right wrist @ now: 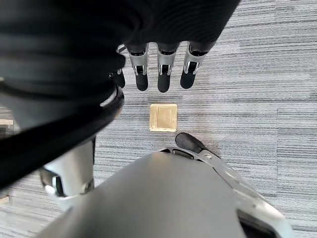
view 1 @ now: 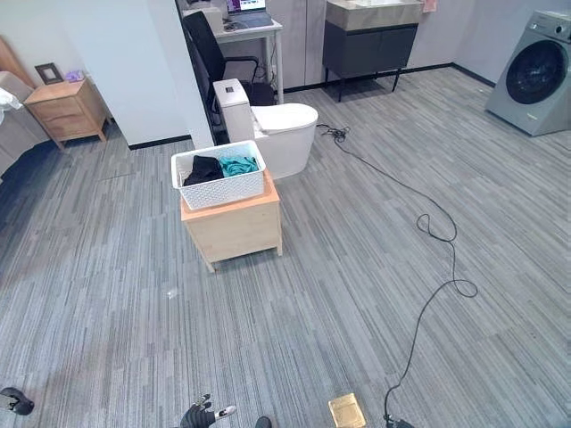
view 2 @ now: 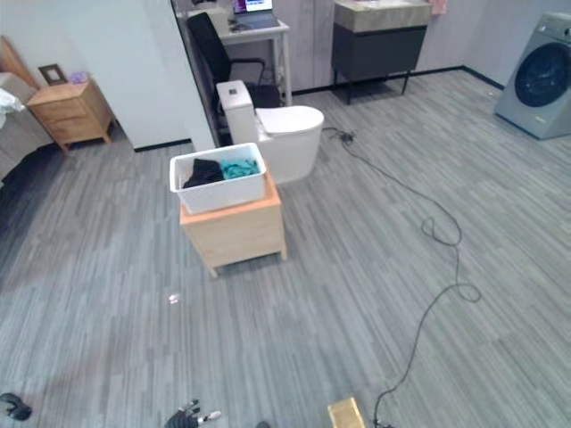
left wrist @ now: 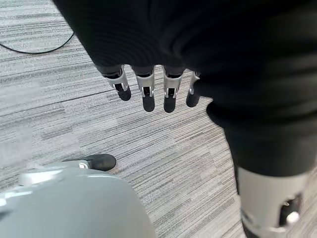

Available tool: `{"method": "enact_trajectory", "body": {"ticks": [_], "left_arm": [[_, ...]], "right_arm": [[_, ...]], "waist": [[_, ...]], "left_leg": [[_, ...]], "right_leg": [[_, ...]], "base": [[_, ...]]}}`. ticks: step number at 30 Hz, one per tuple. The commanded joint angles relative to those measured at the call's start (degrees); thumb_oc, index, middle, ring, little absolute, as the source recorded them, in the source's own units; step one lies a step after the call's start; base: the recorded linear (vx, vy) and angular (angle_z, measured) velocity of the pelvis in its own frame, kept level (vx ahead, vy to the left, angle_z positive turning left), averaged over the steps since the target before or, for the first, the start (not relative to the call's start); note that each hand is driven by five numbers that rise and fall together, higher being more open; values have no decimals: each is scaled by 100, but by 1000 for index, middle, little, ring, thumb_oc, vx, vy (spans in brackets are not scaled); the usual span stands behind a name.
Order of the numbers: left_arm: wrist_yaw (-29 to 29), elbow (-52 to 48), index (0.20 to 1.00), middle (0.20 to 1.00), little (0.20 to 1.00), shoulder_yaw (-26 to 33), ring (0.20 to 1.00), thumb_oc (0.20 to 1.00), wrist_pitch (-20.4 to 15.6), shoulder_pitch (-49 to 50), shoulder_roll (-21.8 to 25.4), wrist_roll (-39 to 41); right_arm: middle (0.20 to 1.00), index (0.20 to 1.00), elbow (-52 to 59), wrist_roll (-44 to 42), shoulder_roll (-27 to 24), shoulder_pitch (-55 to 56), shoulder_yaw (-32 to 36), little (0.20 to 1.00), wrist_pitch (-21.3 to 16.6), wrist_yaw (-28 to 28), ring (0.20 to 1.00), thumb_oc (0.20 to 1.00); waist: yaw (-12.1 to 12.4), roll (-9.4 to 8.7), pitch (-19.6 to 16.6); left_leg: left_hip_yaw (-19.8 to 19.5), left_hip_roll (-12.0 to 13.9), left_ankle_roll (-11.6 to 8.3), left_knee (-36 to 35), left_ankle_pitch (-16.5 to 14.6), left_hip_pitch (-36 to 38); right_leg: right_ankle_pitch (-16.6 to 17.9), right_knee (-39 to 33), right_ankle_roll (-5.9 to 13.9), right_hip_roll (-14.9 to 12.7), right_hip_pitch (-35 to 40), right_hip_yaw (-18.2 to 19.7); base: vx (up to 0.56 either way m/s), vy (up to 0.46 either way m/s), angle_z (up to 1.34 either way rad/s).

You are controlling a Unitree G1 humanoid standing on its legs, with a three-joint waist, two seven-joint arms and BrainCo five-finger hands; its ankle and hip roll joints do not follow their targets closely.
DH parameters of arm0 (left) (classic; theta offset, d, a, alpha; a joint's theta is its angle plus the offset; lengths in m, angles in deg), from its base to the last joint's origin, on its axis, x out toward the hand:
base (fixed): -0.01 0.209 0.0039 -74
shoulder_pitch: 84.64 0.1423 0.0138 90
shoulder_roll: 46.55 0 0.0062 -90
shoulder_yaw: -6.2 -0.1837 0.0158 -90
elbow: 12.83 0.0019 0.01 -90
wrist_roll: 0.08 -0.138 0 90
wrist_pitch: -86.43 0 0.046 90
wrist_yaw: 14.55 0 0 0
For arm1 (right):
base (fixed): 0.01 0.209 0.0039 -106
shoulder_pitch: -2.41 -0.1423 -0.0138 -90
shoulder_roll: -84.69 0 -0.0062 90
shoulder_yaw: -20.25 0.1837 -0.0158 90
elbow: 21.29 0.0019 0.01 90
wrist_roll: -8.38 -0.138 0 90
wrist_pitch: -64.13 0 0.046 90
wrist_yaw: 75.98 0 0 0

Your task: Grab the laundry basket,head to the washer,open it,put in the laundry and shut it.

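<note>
A: Where is the basket?

B: The white basket (view 1: 219,175) sits on top of a low wooden cabinet (view 1: 234,227), out on the grey floor (view 1: 339,294), well ahead of the robot. Black and teal laundry (view 1: 221,166) lies inside it.

A: And what is around it?

B: A white toilet (view 1: 272,127) stands just behind the cabinet. Farther back there is a black chair (view 1: 214,55) at a desk (view 1: 254,31) with a laptop (view 1: 249,12) on it, and a dark vanity (view 1: 370,43) beside that. A wooden nightstand (view 1: 67,110) stands far off to the left, by a white wall (view 1: 116,53).

A: The washer?

B: The washer (view 1: 535,73) is in the far right corner, door closed, well apart from the basket.

A: Anything on the floor?

B: A black cable (view 1: 428,227) snakes from near the toilet toward the near edge, and a brass plate (view 1: 346,411) is set in the floor close to the robot.

A: The hands?

B: The left hand (left wrist: 148,84) hangs over bare floor, fingers straight, holding nothing. The right hand (right wrist: 158,67) hangs the same way, fingers straight and empty, above the plate.
</note>
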Motion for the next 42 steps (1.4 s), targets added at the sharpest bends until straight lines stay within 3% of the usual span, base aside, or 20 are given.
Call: {"method": "enact_trajectory", "body": {"ticks": [1, 3, 5, 8, 12, 13, 16, 18, 22, 25, 27, 29, 30, 31, 32, 33, 34, 35, 37, 42], "left_arm": [[-71, 121, 1000, 1000, 1000, 24, 1000, 1000, -105, -440, -23, 159], [-68, 81, 1000, 1000, 1000, 20, 1000, 1000, -93, -442, -13, 190], [-51, -20, 1000, 1000, 1000, 2, 1000, 1000, -95, -462, 4, 298], [-33, -21, 1000, 1000, 1000, 58, 1000, 1000, -101, -427, 16, 324], [-6, -1, 1000, 1000, 1000, 100, 1000, 1000, -107, -420, 21, 348], [25, -29, 1000, 1000, 1000, 137, 1000, 1000, -116, -405, 60, 372], [64, 34, 1000, 1000, 1000, 172, 1000, 1000, -129, -413, 67, 418], [136, 76, 1000, 1000, 1000, 331, 1000, 1000, -122, -317, 92, 564], [129, -3, 1000, 1000, 1000, 346, 1000, 1000, -95, -339, 178, 537], [143, -315, 1000, 1000, 1000, 340, 1000, 1000, -111, -329, 336, 411], [148, -491, 1000, 1000, 1000, 333, 1000, 1000, -144, -344, 422, 398], [173, -736, 1000, 1000, 1000, 330, 1000, 1000, -156, -375, 518, 420], [230, -971, 1000, 1000, 1000, 393, 1000, 1000, -181, -346, 563, 471], [253, -1093, 1000, 1000, 1000, 418, 1000, 1000, -202, -333, 586, 519], [272, -1334, 1000, 1000, 1000, 492, 1000, 1000, -231, -286, 599, 648], [272, -1336, 1000, 1000, 1000, 490, 1000, 1000, -230, -285, 598, 648], [333, -1445, 1000, 1000, 1000, 539, 1000, 1000, -249, -247, 596, 709], [334, -1445, 1000, 1000, 1000, 538, 1000, 1000, -249, -247, 596, 709], [410, -1686, 1000, 1000, 1000, 654, 1000, 1000, -275, -266, 584, 692], [596, -2126, 1000, 1000, 1000, 814, 1000, 1000, -276, -185, 564, 499]], "right_arm": [[1000, 1000, -192, -153, -114, -179, -101, 1000, -68, -29, 1000, 1000], [1000, 1000, -85, -188, -135, -209, -131, 1000, -95, -25, 1000, 1000], [1000, 1000, 105, -291, -202, -275, -149, 1000, -137, -39, 1000, 1000], [1000, 1000, 240, -346, -286, -319, -172, 1000, -137, -35, 1000, 1000], [1000, 1000, 348, -480, -329, -349, -112, 1000, -142, -48, 1000, 1000], [1000, 1000, 540, -728, -370, -434, -31, 1000, -187, -129, 1000, 1000], [1000, 1000, 691, -894, -338, -535, -11, 1000, -239, -194, 1000, 1000], [1000, 1000, 1198, -1163, -235, -635, 1, 1000, -275, -268, 1000, 1000], [1000, 1000, 1449, -1250, -263, -731, 17, 1000, -289, -264, 1000, 1000], [1000, 1000, 1850, -1509, -257, -645, 247, 1000, -323, -287, 1000, 1000], [1000, 1000, 2064, -1651, -296, -613, 358, 1000, -360, -280, 1000, 1000], [1000, 1000, 2480, -1752, -353, -549, 522, 1000, -387, -326, 1000, 1000], [1000, 1000, 3040, -1777, -395, -434, 713, 1000, -441, -408, 1000, 1000], [1000, 1000, 3378, -1783, -480, -304, 845, 1000, -459, -439, 1000, 1000], [1000, 1000, 4115, -1814, -602, -43, 1169, 1000, -528, -522, 1000, 1000], [1000, 1000, 4120, -1813, -603, -39, 1171, 1000, -526, -523, 1000, 1000], [1000, 1000, 4570, -1868, -666, 104, 1441, 1000, -607, -654, 1000, 1000], [1000, 1000, 4575, -1866, -665, 107, 1443, 1000, -604, -655, 1000, 1000], [1000, 1000, 5211, -1683, -729, 329, 1762, 1000, -591, -805, 1000, 1000], [1000, 1000, 5915, -1186, -862, 734, 2128, 1000, -453, -827, 1000, 1000]], "waist": [[66, -151, 103], [86, -166, 162], [84, -229, 344], [113, -315, 524], [80, -333, 546], [112, -340, 506], [174, -373, 504], [377, -500, 401], [472, -617, 373], [444, -735, 424], [329, -692, 492], [186, -553, 624], [104, -431, 717], [43, -393, 737], [-37, -352, 760], [-47, -342, 751], [-134, -372, 754], [-140, -367, 748], [-282, -466, 751], [-392, -564, 650]], "left_leg": [[-427, 393, -182, -88, -243, 72], [-388, 528, -278, -17, -170, 50], [-368, 648, -383, 672, -229, -284], [-427, 590, -412, 1602, -307, -702], [-303, 529, -323, 1398, -305, -884], [-271, 345, -214, 702, 47, -1319], [-292, 288, -205, 288, 162, -1605], [119, 424, -156, 460, 387, -1755], [138, 340, -49, 1141, 200, -2005], [313, -64, 345, 1375, -260, -1669], [296, -232, 579, 1319, -412, -1480], [240, -285, 726, 1221, -484, -1236], [259, -237, 755, 1032, -523, -910], [190, -234, 722, 933, -513, -773], [128, -215, 643, 817, -605, -530], [115, -206, 640, 810, -596, -537], [57, -217, 548, 739, -764, -306], [48, -213, 547, 734, -756, -313], [-127, -318, 465, 710, -1034, 11], [-318, -319, 392, 595, -1358, 549]], "right_leg": [[-25, 48, 90, -257, -33, -118], [-75, 48, 17, -152, -19, -106], [-96, 48, -83, -107, 7, -108], [-113, 48, -145, -124, 105, -101], [-168, 48, -119, -177, 87, -192], [-254, 58, -81, -132, -1, -219], [-389, 82, -57, -77, 6, -144], [-675, 348, 74, -163, 403, 79], [-741, 862, 183, -386, 413, 100], [91, 2418, 487, -793, -46, 246], [800, 3450, 624, -908, -455, 393], [1100, 4364, 702, -861, -1013, 533], [909, 4317, 698, -1098, -1363, 272], [772, 4025, 637, -1159, -1453, 127], [469, 3187, 563, -1231, -1497, -92], [483, 3161, 557, -1219, -1488, -111], [450, 1893, 581, -1182, -1537, -81], [470, 1862, 578, -1174, -1527, -94], [922, 550, 824, -1107, -1771, 473], [1179, 246, 930, -1031, -1791, 643]], "base": [[-27, -217, 2], [-28, -204, 0], [-51, -162, 2], [43, -83, -7], [77, 57, 15], [94, 92, 29], [196, 97, 1], [600, 291, -36], [424, 237, -54], [371, 288, -15], [262, 277, -3], [308, 259, 48], [417, 190, 57], [584, 103, 20], [376, -5, -9], [493, -92, -6], [245, -79, 19], [398, -131, 24], [454, -139, 29], [353, -123, 52]]}}
